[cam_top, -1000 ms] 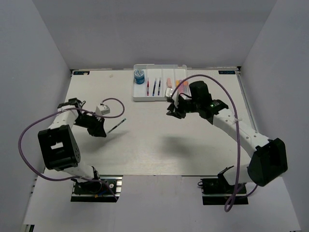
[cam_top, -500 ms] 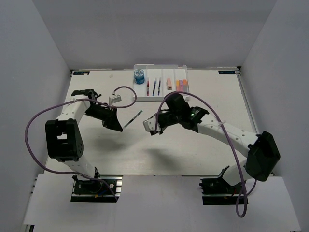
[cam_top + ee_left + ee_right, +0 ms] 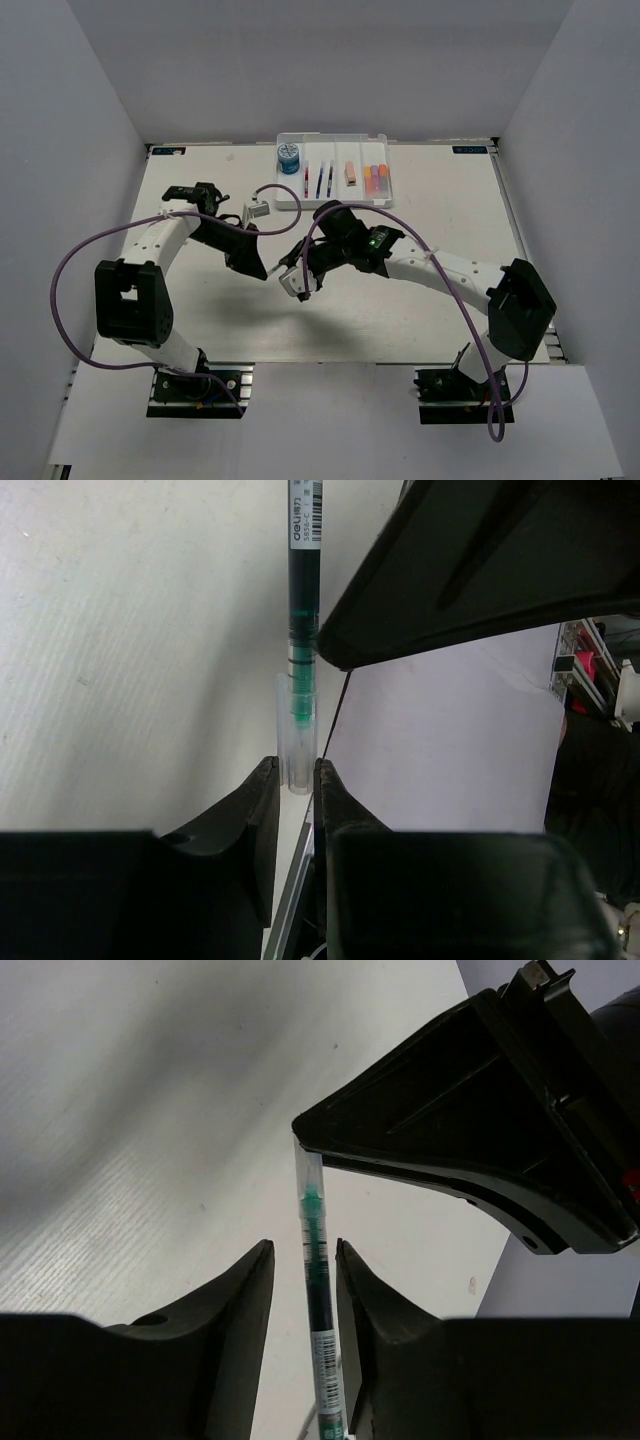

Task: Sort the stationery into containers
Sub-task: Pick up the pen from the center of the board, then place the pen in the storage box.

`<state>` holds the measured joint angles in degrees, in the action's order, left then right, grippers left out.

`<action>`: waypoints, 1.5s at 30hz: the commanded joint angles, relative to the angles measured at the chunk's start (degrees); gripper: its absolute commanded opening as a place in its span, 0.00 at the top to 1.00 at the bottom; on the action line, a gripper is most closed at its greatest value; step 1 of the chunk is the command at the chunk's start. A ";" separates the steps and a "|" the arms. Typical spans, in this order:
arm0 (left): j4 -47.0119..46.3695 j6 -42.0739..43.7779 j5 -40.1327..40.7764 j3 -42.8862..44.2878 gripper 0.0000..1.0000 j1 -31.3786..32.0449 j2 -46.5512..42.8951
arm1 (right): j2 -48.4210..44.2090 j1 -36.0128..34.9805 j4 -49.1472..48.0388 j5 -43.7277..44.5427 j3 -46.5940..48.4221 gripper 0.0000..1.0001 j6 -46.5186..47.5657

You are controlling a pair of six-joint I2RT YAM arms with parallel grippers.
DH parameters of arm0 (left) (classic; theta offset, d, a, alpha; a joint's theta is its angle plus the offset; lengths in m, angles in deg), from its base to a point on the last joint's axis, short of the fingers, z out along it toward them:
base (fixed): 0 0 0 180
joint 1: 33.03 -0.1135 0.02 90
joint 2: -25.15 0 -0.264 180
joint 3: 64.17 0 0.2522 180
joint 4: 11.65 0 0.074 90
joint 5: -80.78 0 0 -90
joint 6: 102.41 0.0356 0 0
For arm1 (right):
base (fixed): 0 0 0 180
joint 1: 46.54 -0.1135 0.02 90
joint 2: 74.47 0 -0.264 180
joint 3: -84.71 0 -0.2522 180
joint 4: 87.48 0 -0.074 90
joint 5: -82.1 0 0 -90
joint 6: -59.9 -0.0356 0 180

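A thin dark pen with green ink (image 3: 301, 630) hangs over the table between the two arms. My left gripper (image 3: 297, 771) is shut on its clear cap end. My right gripper (image 3: 304, 1250) stands open astride the pen's barrel (image 3: 318, 1300), with a gap on each side. In the top view the two grippers meet near the table's middle, around the pen (image 3: 281, 268). The white tray (image 3: 331, 139) at the far edge holds a blue roll (image 3: 289, 157), three pens (image 3: 320, 181), a pinkish eraser (image 3: 350, 172) and short markers (image 3: 375, 178).
Purple cables (image 3: 70, 260) loop off both arms. White walls close in the table on the left, right and far sides. A small white block (image 3: 258, 210) rides on the left wrist.
The left arm carried the pen right, toward the table's middle. The right arm swung from the tray down and left, and its jaws now straddle the pen.
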<state>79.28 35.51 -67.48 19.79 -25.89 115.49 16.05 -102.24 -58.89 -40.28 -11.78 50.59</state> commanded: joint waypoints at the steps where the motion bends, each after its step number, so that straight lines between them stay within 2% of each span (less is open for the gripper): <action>1: 3.26 -0.28 -1.86 0.65 0.98 1.21 -1.49 | -0.96 -0.46 -1.38 1.27 1.08 0.62 1.93; 6: 2.55 -1.07 -1.68 0.38 0.98 2.44 -1.84 | -0.61 -0.46 -0.51 3.99 1.00 0.62 2.98; 15: 1.59 -1.95 -1.42 -0.14 0.98 2.97 -2.54 | -1.49 -0.28 1.17 6.63 -2.08 0.71 5.97; 18: 1.50 -1.78 -1.77 -0.32 0.98 2.97 -2.54 | -1.58 -0.11 1.52 6.72 -2.43 0.75 6.24; 19: 1.58 -1.52 -2.12 -0.41 0.98 2.97 -2.63 | -1.66 -0.20 1.52 6.72 -2.43 0.82 6.41; 23: -3.31 -5.09 -1.60 -1.72 0.62 2.97 -5.51 | -1.66 -0.02 1.52 6.54 -2.43 0.98 6.06; 25: -7.01 -10.18 -0.89 -2.16 0.20 2.97 -7.72 | -2.54 -0.02 0.47 6.37 -3.74 1.00 5.54; 26: -11.29 -12.04 -0.19 -2.25 0.03 2.97 -10.25 | -2.98 0.07 0.12 6.37 -4.45 1.00 5.62; 27: -15.95 -15.63 0.07 -2.25 0.02 2.97 -11.67 | -3.85 -0.02 -0.50 6.37 -5.85 1.00 5.45; 28: -15.99 -17.58 0.16 -2.25 0.02 2.28 -13.08 | -4.30 -0.02 -0.50 6.37 -6.29 1.00 5.27; 31: -28.52 -25.65 2.09 -2.78 0.02 2.27 -18.70 | -5.53 0.07 -0.76 6.54 -7.96 1.00 2.92; 33: -32.94 -33.28 6.57 -3.13 0.02 1.66 -20.56 | -5.62 0.24 -4.09 7.77 -8.32 1.00 -2.52; 34: -34.61 -34.64 7.71 -2.87 0.02 1.65 -20.30 | -5.18 0.59 -5.76 8.64 -6.93 1.00 -10.99; 37: -38.91 -40.68 12.02 -3.66 0.02 0.95 -19.94 | -0.54 2.78 -8.85 11.28 -2.28 1.00 -26.84; 38: -40.67 -42.63 13.68 -4.36 0.02 0.34 -20.29 | 3.05 3.58 -8.77 12.59 2.53 1.00 -38.90; 41: -49.54 -50.44 22.11 -7.43 0.02 -0.19 -23.62 | 10.17 8.14 -6.66 14.61 11.59 1.00 -56.89; 42: -51.83 -54.39 27.71 -9.01 0.02 -0.19 -24.68 | 11.94 11.63 -6.40 15.24 13.37 1.00 -67.48; 44: -58.34 -58.19 33.36 -10.60 0.02 -0.19 -27.85 | 15.98 14.38 -6.65 17.96 16.19 1.00 -76.68; 45: -60.01 -61.25 38.08 -11.56 0.02 -0.19 -28.55 | 16.96 16.57 -8.48 19.27 17.77 1.00 -85.60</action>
<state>31.26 -14.17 -43.13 9.52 -25.80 92.00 29.87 -90.94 -64.88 -26.31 1.91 -5.15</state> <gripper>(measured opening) 0.978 0.178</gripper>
